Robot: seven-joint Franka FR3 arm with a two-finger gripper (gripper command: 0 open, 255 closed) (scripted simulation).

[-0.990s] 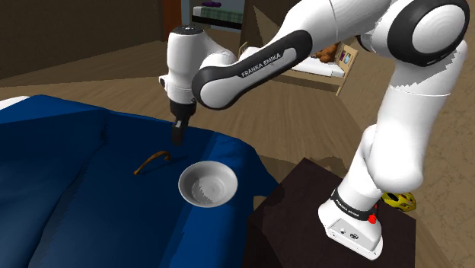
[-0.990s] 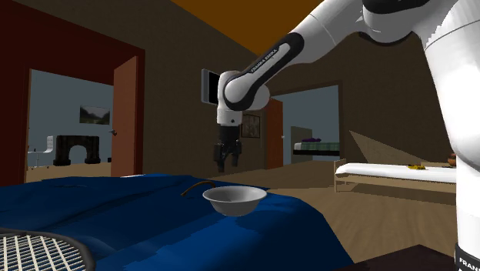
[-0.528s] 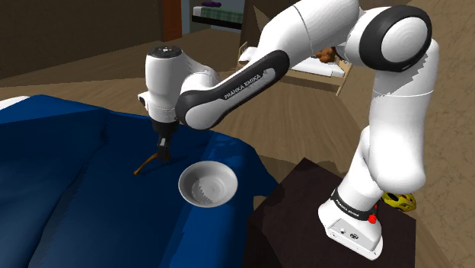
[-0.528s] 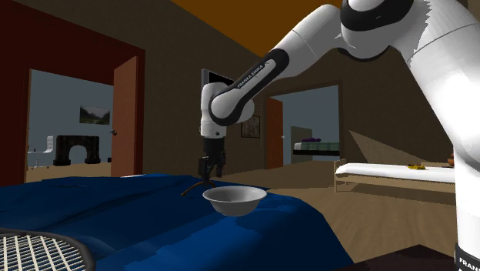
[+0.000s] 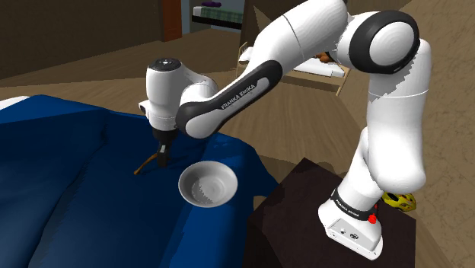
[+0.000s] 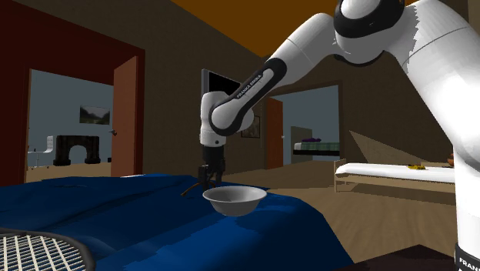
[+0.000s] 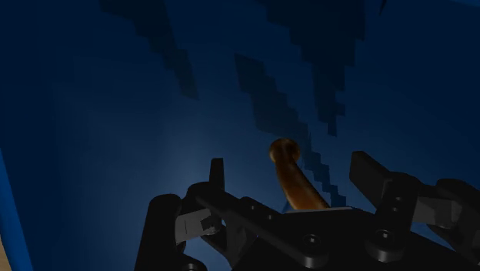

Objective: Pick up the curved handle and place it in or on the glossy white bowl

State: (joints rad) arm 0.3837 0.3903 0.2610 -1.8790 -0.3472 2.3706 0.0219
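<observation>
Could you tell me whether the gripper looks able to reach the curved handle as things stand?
Probably yes: the open gripper sits right over the brown handle on the blue surface, fingers either side, nothing between; the bowl stands apart.

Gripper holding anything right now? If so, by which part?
Nothing is held. The gripper is open, its fingers either side of the brown curved handle without touching it.
</observation>
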